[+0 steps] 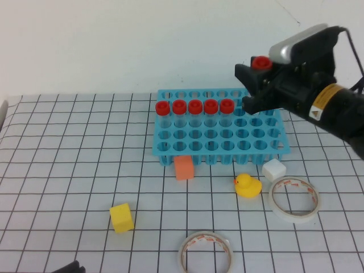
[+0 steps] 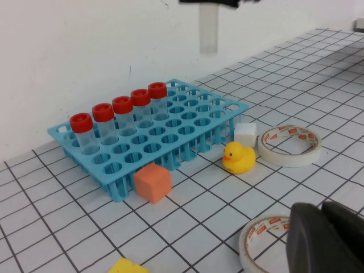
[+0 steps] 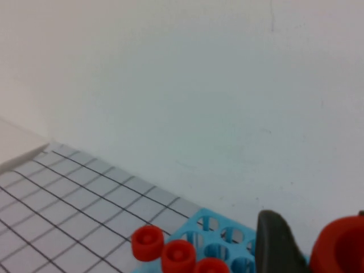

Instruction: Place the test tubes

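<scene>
Aloft, right gripper point(image 1: 254, 86) clasps a red-capped tube point(image 1: 261, 62) over the rack point(image 1: 166, 154); left gripper point(image 2: 325, 236) closed by tape point(image 2: 257, 238); arm label point(image 1: 321, 103) seemingly unreadable.

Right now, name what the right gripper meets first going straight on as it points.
Probably nothing near: the right gripper, holding a red-capped test tube, points left, high over the blue rack, seemingly clearing the five racked tubes, though depth is unclear. The left gripper sits shut at the front edge.
</scene>
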Motion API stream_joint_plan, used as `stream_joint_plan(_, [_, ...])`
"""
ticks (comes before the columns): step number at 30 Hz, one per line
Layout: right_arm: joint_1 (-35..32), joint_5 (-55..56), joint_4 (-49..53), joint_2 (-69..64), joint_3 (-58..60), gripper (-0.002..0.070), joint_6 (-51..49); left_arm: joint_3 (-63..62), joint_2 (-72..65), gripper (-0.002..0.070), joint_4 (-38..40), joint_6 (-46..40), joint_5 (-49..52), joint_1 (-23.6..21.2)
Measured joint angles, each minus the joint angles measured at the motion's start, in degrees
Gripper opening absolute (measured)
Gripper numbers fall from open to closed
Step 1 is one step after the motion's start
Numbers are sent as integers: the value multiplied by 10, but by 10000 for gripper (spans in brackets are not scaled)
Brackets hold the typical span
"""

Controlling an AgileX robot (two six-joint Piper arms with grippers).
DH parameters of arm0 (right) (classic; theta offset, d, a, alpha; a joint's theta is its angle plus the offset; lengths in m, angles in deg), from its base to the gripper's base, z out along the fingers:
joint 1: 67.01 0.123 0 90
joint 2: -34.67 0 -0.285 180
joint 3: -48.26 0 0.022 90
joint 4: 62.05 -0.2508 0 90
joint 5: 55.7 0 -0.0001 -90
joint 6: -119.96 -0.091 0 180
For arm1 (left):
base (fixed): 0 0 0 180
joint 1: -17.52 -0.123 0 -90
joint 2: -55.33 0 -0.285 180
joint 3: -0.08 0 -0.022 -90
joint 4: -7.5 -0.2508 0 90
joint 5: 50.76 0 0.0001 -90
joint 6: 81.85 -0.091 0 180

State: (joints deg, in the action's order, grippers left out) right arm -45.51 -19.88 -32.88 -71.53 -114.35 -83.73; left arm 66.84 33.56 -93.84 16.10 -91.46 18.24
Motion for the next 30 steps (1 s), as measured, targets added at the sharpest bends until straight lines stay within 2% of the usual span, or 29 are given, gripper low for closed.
stream_joint_plan(9, [0, 80, -99, -114, -37, 259, 148, 0, 0, -1, 0, 0, -4, 0])
stream_joint_plan(14, [0, 92, -171, -169, -64, 259, 161, 0, 0, -1, 0, 0, -4, 0])
stream_joint_plan(30, [0, 106, -217, -260, -131, 259, 168, 0, 0, -1, -1, 0, -4, 0])
